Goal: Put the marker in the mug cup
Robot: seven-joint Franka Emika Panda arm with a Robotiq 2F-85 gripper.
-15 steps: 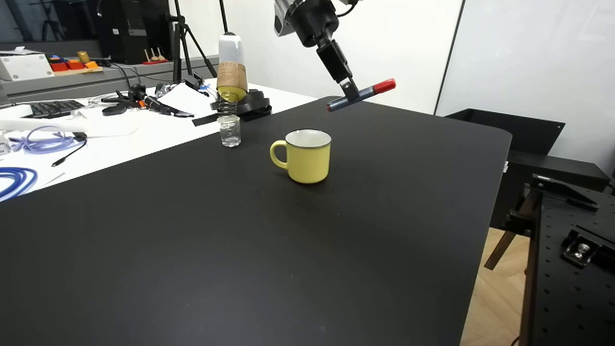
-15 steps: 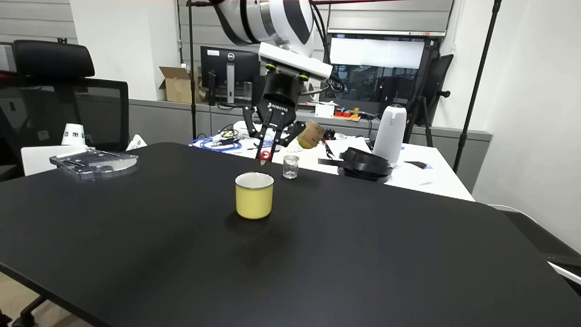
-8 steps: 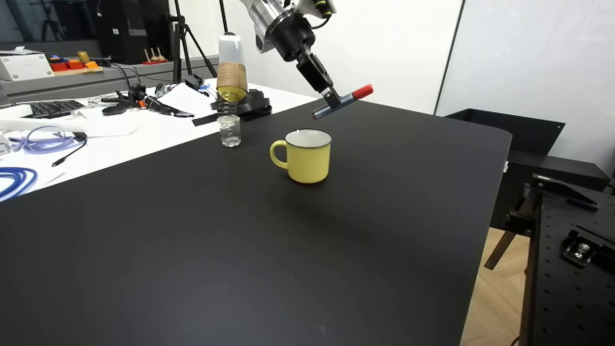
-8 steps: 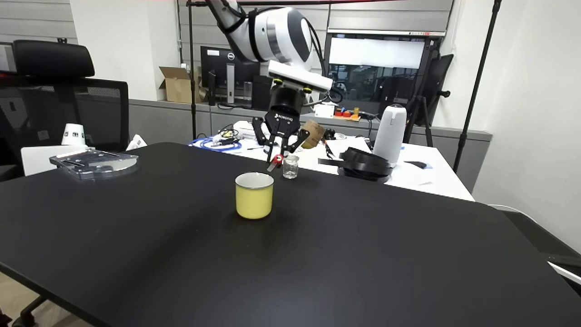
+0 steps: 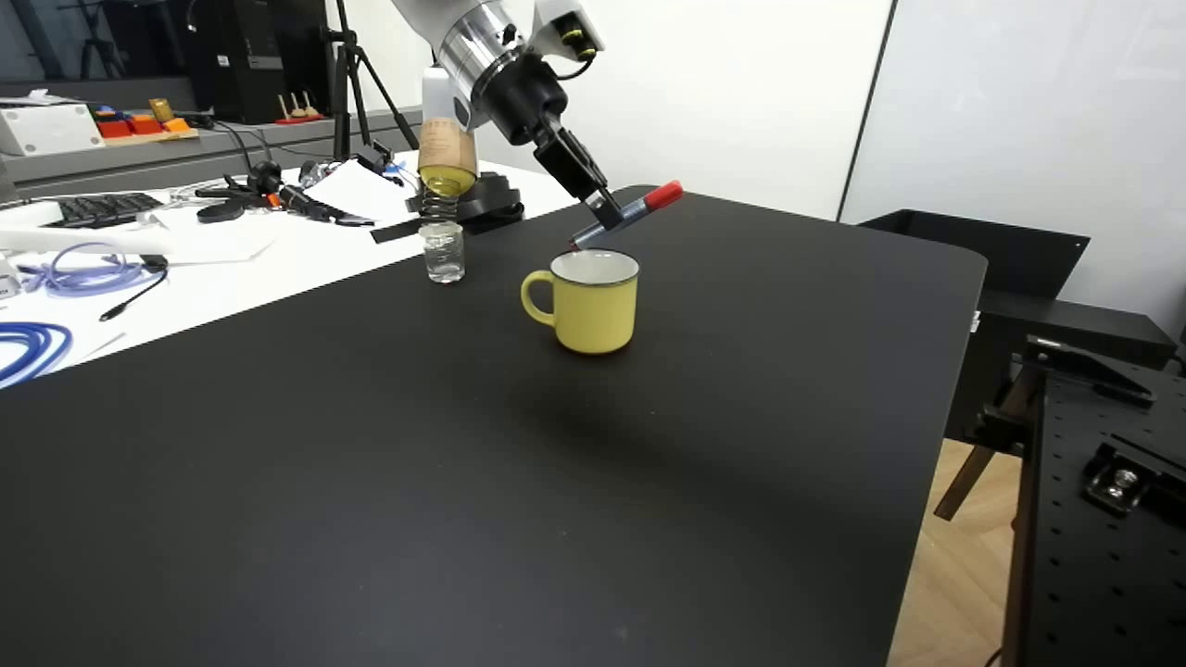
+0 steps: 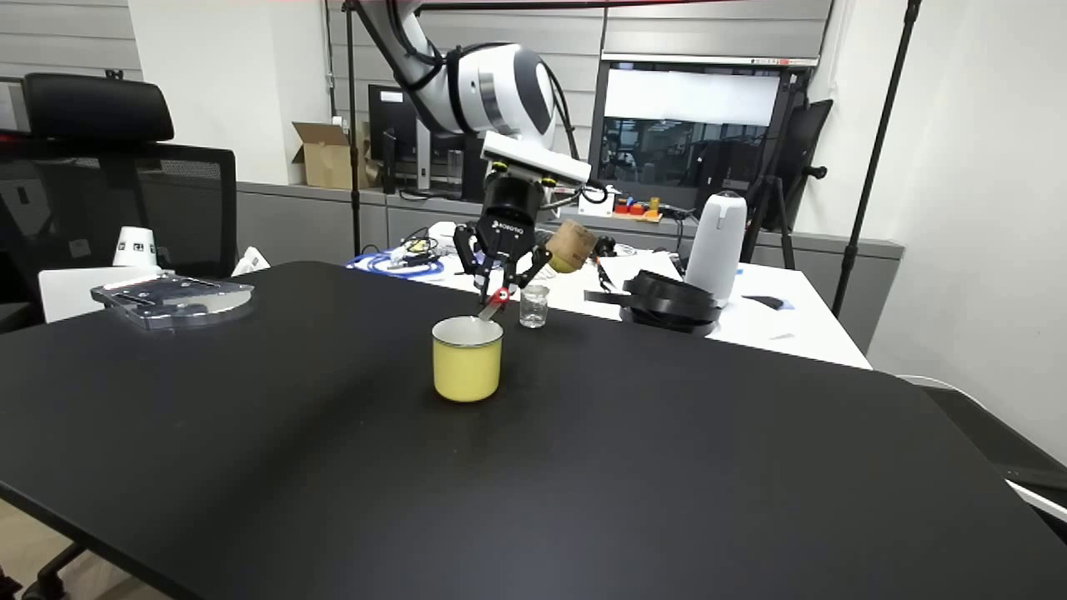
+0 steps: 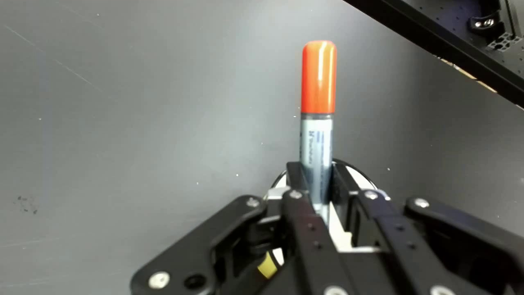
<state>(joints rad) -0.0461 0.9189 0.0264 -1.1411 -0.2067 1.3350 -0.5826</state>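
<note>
The marker has a red cap and a grey-blue body. It shows in both exterior views (image 5: 634, 212) (image 6: 497, 301) and in the wrist view (image 7: 317, 135). My gripper (image 5: 607, 215) is shut on the marker's body, with its fingers also in view (image 6: 498, 290) (image 7: 314, 178). The marker is tilted, red cap up, lower end down by the mug's rim. I cannot tell whether it touches the rim. The yellow mug (image 5: 595, 317) stands upright on the black table, also in view (image 6: 467, 367). In the wrist view its white inside (image 7: 337, 231) lies below the fingers, partly hidden.
A small clear jar (image 5: 444, 252) stands beyond the mug, also in view (image 6: 533, 307). A clear flat plate (image 6: 175, 300) lies at the table's far left. A white desk (image 5: 213, 250) with cables adjoins the black table (image 5: 389, 482).
My gripper has moved down and toward the mug, holding the marker. The marker has become more steeply tilted, and its lower end has come to the mug's rim. The mug has not moved.
</note>
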